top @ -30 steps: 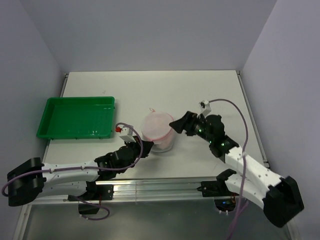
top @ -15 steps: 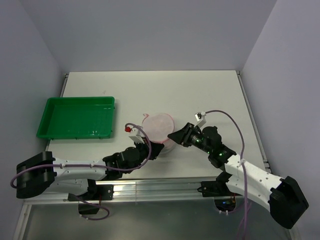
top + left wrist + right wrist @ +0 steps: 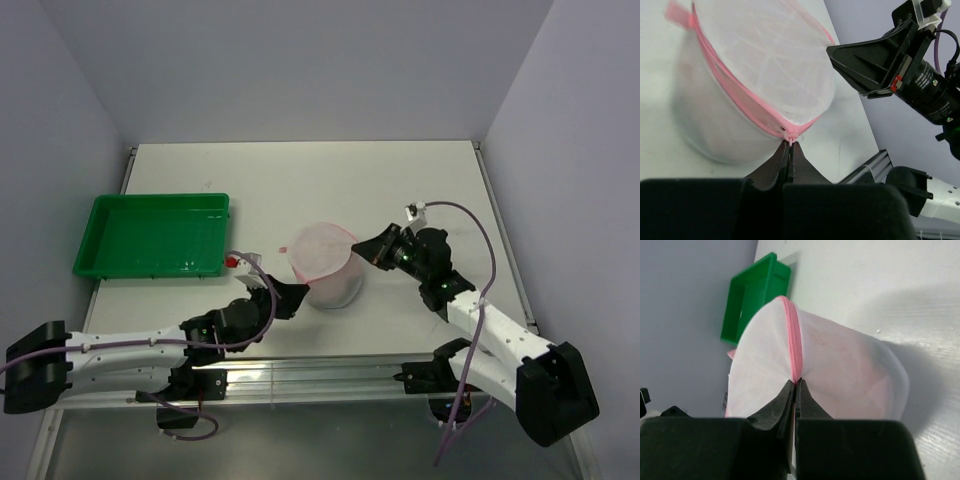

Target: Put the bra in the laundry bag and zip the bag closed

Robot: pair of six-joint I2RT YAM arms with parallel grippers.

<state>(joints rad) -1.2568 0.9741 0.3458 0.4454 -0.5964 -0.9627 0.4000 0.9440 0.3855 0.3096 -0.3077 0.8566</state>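
top: overhead, far | wrists: close, from opposite sides | shared: laundry bag (image 3: 325,265)

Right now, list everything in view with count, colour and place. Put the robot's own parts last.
laundry bag: one, white mesh with pink zipper trim, middle of the table, between the two grippers
tray: one, green, left side of the table, apart from the bag
table: one, white, under everything
left gripper: one, black, shut on the pink trim at the bag's near-left edge
right gripper: one, black, shut on the pink trim at the bag's right edge
left arm: one, white and black, near left
right arm: one, white and black, near right
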